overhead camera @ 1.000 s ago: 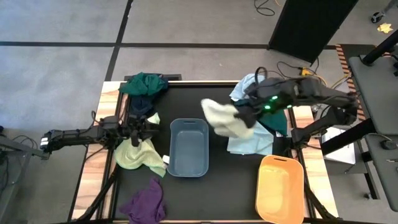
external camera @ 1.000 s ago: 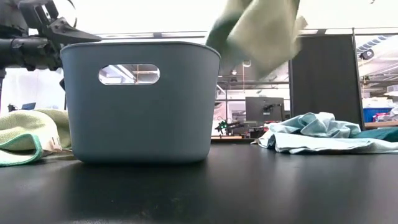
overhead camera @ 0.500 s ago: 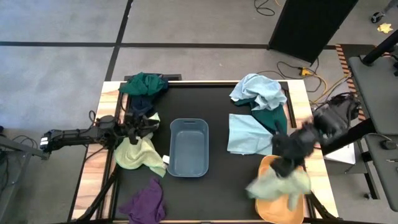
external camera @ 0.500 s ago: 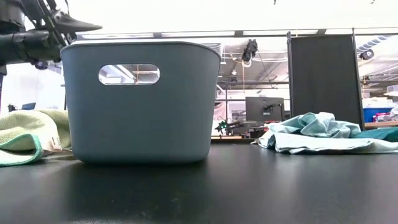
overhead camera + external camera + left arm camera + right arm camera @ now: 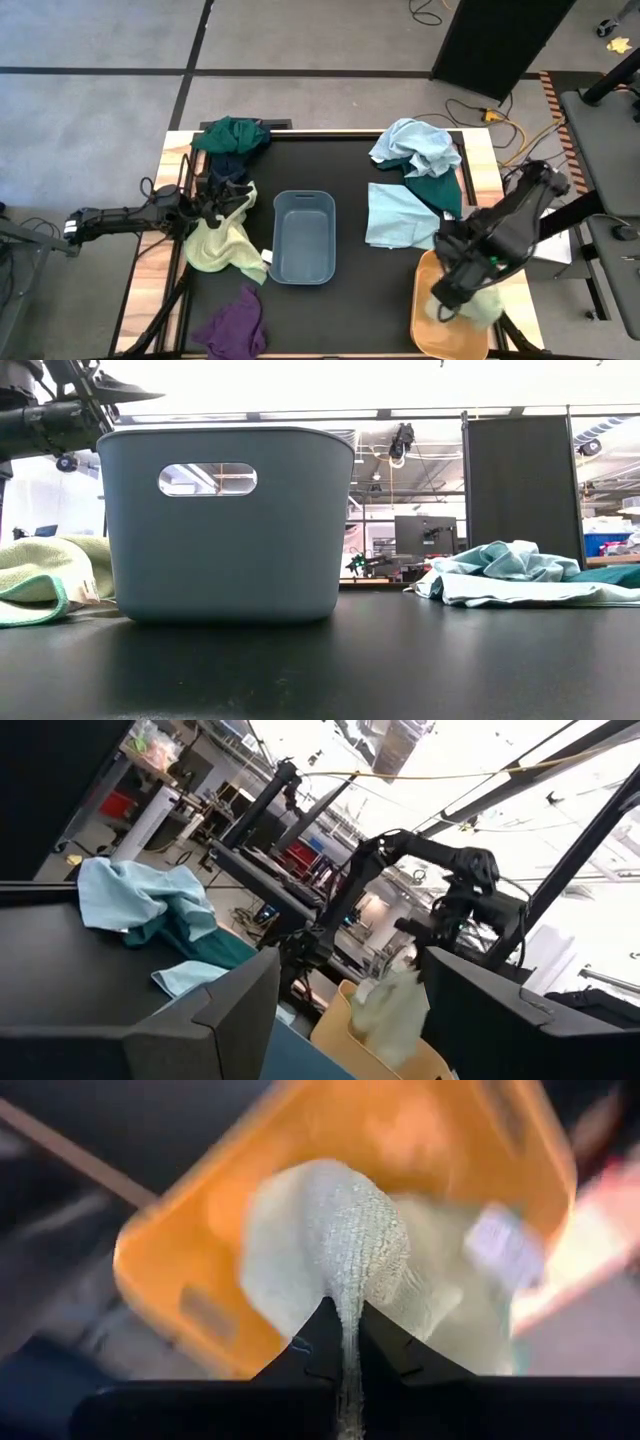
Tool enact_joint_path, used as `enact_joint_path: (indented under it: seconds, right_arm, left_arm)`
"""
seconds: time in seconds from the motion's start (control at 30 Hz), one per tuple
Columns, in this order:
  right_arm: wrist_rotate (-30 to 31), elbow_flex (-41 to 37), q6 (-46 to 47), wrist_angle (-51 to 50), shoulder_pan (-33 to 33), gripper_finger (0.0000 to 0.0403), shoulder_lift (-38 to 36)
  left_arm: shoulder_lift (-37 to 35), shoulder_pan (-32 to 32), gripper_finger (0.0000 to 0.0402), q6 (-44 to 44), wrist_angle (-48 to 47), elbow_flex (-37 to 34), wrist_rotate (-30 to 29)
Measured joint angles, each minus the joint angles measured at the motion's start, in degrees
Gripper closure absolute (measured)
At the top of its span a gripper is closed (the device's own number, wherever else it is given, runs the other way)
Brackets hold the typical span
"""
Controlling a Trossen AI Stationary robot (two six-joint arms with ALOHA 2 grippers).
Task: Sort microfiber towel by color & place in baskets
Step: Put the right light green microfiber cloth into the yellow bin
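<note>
Where it hung mid-table, right pincer (image 5: 345, 1342) now over orange basket (image 5: 428, 330), clamping pale towel (image 5: 350, 1250)

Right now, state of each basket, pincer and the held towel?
Grey basket: upright, empty.
Orange basket: upright, pale towel hanging into it.
Right pincer: above orange basket, shut on pale towel.
Left pincer: open, above yellow-green towel.

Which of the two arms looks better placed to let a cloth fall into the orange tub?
The right gripper, pinched on the pale yellow-green microfiber cloth hanging into the yellow-orange plastic tub; the left gripper hovers far across the table.
</note>
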Motion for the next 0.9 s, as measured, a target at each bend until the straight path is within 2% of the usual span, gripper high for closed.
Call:
enact_joint_path:
  seconds: [0.07,0.13,0.23,0.4,0.53,0.67,0.8,0.9]
  right_arm:
    - [5.0,-0.9,-4.7,0.0,-0.5,0.0393,1.7]
    - [6.8,-1.7,-11.5,0.7,-0.7,0.0392,3.9]
    - [5.1,-3.5,-21.3,1.7,-0.3,0.0391,7.9]
    - [4.1,-4.7,-31.0,2.4,1.7,0.0390,16.0]
    - [3.0,-5.0,-35.3,2.6,2.8,0.0366,22.3]
    - [2.2,-6.4,-35.5,4.8,3.4,0.0314,26.5]
    - [1.7,-9.7,-34.3,14.5,3.5,0.0259,27.1]
    - [0.6,-11.7,-32.3,16.3,3.4,0.0226,26.5]
  left_arm:
    - [0.2,0.0,0.0171,0.0,0.2,0.0,0.0]
    - [0.6,0.0,0.0171,-0.1,0.2,0.0,0.0]
    - [1.0,0.0,0.0171,-1.5,1.1,0.0,0.0]
    - [1.3,0.0,0.0171,-3.1,6.9,1.3,2.0]
    - [2.3,0.0,0.0171,2.0,4.6,6.5,2.1]
    - [4.3,0.0,0.0171,10.0,-5.5,13.2,3.3]
    - [7.4,-0.1,0.0171,16.8,-24.9,21.1,9.2]
    - [10.6,0.0,0.0171,19.9,-40.4,26.7,9.5]
